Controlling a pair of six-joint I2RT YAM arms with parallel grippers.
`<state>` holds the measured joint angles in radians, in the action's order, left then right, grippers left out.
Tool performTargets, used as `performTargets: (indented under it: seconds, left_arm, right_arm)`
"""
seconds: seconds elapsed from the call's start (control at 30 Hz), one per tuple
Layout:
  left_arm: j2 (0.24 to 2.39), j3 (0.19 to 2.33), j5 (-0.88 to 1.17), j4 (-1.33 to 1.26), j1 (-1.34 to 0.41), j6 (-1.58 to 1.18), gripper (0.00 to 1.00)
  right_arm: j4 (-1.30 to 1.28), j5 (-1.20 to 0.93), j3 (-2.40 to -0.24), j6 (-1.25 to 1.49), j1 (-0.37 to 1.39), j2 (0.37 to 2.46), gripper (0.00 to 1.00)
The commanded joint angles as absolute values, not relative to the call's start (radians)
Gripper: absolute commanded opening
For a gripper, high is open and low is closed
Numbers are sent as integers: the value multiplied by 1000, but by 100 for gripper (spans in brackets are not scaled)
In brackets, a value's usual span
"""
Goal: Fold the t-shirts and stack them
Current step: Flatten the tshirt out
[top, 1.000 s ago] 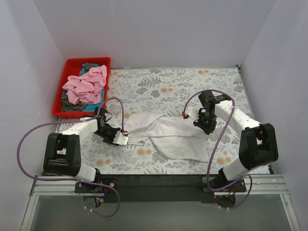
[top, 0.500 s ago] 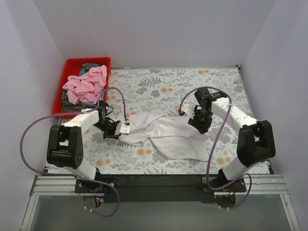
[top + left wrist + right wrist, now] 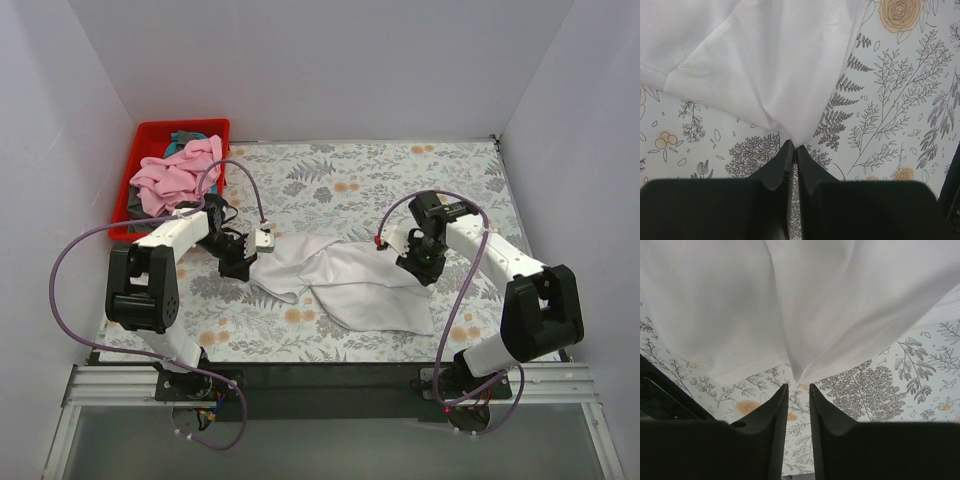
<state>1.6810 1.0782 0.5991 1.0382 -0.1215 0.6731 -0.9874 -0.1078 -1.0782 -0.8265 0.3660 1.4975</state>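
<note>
The left arm (image 3: 172,233) bends up from its base and reaches right, low over the bench (image 3: 330,180), to the left edge of the white shirt (image 3: 350,285). The right arm (image 3: 485,248) bends up and back, and its end points down at the shirt's far right edge. The shirt lies crumpled in the middle of the bench, between the two arms.

The top view is too far away to show the fingers well. In the left wrist view, the left fingers (image 3: 775,167) are pressed together and pinch a corner of the shirt. In the right wrist view, the right fingers (image 3: 772,415) are a little apart. The bench shows in the gap, and a fold of shirt sits right at their tips.

Only the top view shows the red bin (image 3: 200,127) at the far left, with a pink shirt (image 3: 172,178) piled in it.
</note>
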Motion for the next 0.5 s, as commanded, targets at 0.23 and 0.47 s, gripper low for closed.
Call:
performTargets:
  seconds: [0.23, 0.47]
  left_arm:
    - [1672, 1104, 601, 1048, -118, 637, 0]
    - [1684, 1112, 606, 1052, -118, 618, 0]
  right_arm:
    - [-902, -101, -996, -827, 364, 1471, 38]
    - [-859, -77, -963, -834, 364, 1503, 38]
